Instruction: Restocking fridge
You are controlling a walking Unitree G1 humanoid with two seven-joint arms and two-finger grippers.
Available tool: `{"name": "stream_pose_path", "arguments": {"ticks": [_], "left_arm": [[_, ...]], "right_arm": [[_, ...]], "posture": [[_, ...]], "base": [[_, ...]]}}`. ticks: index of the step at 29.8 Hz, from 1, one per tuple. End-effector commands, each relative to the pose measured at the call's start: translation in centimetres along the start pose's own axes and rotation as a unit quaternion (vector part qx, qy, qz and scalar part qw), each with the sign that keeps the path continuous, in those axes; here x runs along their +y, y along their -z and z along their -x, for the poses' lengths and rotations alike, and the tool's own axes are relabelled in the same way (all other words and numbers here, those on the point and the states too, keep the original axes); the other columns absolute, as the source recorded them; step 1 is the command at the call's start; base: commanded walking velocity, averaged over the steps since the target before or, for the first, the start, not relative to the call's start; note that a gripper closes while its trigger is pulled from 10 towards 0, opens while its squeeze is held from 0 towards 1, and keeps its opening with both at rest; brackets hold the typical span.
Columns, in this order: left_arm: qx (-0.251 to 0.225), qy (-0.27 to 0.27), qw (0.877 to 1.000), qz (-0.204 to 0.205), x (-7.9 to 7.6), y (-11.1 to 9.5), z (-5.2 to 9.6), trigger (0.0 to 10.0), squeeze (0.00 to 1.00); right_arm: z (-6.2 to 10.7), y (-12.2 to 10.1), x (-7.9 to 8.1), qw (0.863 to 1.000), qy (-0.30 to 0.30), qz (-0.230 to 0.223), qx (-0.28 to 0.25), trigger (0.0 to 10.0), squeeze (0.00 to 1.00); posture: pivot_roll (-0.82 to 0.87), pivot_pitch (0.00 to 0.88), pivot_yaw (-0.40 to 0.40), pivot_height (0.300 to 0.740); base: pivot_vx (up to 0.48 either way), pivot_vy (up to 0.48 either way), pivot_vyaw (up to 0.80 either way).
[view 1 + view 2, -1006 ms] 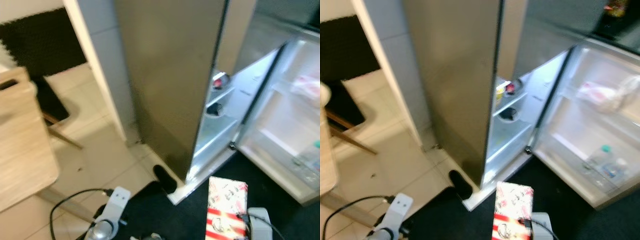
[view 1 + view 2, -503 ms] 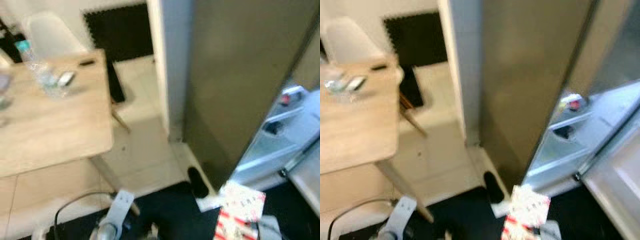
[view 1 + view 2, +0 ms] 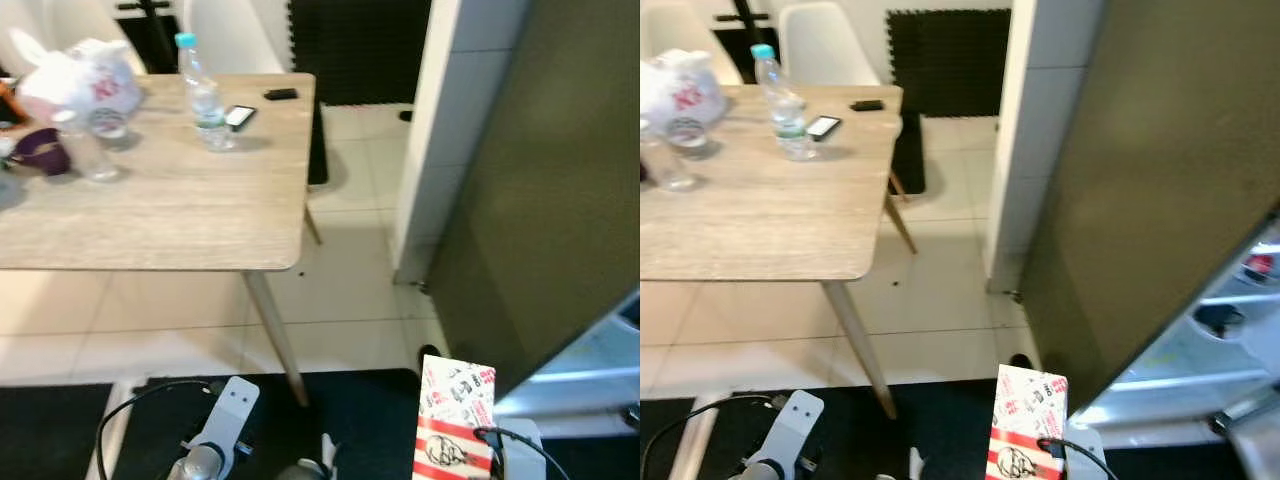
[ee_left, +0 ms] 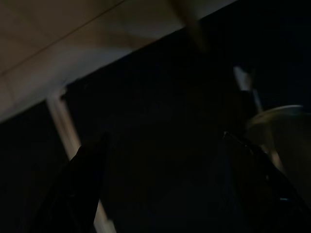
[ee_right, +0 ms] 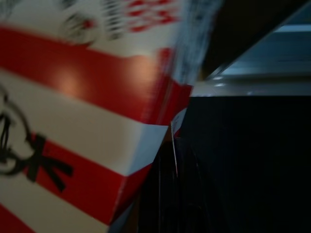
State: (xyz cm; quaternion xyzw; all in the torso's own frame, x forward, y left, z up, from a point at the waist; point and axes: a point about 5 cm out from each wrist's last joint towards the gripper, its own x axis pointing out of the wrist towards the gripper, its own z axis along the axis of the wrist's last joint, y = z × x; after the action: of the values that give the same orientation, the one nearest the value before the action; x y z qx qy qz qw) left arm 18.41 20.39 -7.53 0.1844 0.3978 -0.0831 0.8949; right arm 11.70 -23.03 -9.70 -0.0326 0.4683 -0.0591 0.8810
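Observation:
A red-and-white fast-food carton (image 3: 455, 415) stands upright low in front of me, with my right gripper (image 3: 488, 442) shut on it; the right wrist view sees the carton (image 5: 73, 121) from very close. The fridge's grey-brown side (image 3: 540, 200) rises on the right, and a strip of its lit inside shelves (image 3: 1240, 330) shows at the far right edge. My left arm (image 3: 215, 440) hangs idle at the bottom left. In the dark left wrist view, the left gripper (image 4: 165, 170) has its two fingers spread apart over a black mat.
A wooden table (image 3: 180, 210) stands to the left with a water bottle (image 3: 203, 95), a white bag (image 3: 80, 75), a glass (image 3: 85, 150), a purple bowl (image 3: 40, 150) and a phone (image 3: 239, 116). White chairs (image 3: 820, 40) stand behind it. A black mat (image 3: 350, 400) covers the tiled floor beneath me.
The camera has swung left: the open fridge has slid to the right edge and the table has come into view. The carton stays in my right gripper.

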Motion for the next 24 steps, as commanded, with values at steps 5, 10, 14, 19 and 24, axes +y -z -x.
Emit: {"name": "stream_pose_path", "arguments": {"ticks": [5,10,14,19,24], "left_arm": [[0.005,0.003,1.000,0.003,-0.19,0.17,0.02,10.0,0.00],[0.005,0.005,1.000,0.006,-0.27,0.13,-0.01,10.0,0.00],[0.005,0.005,1.000,0.007,-0.31,0.11,-0.02,10.0,0.00],[0.005,0.006,1.000,0.009,-0.33,0.00,-0.06,10.0,0.00],[0.001,0.005,1.000,0.010,-0.30,-0.31,-0.16,10.0,0.00]], "right_arm": [[0.14,0.50,-0.02,1.000,0.001,0.001,0.008,10.0,0.00],[0.13,0.47,-0.06,1.000,0.002,-0.002,0.008,10.0,0.00],[0.13,0.47,-0.07,1.000,0.003,-0.002,0.008,10.0,0.00],[0.12,0.39,-0.13,1.000,0.006,-0.010,0.006,10.0,0.00],[0.11,0.30,-0.22,1.000,0.007,-0.019,0.002,10.0,0.00]], "posture": [[-0.07,0.104,-0.004,0.740],[-0.07,0.103,-0.005,0.740],[-0.07,0.103,-0.005,0.740],[-0.07,0.102,-0.005,0.740],[-0.07,0.103,-0.005,0.740]], "base": [[0.000,0.000,0.80],[0.000,0.000,0.79],[0.000,0.000,0.64],[0.000,0.000,0.12],[0.000,0.000,0.00]]}}
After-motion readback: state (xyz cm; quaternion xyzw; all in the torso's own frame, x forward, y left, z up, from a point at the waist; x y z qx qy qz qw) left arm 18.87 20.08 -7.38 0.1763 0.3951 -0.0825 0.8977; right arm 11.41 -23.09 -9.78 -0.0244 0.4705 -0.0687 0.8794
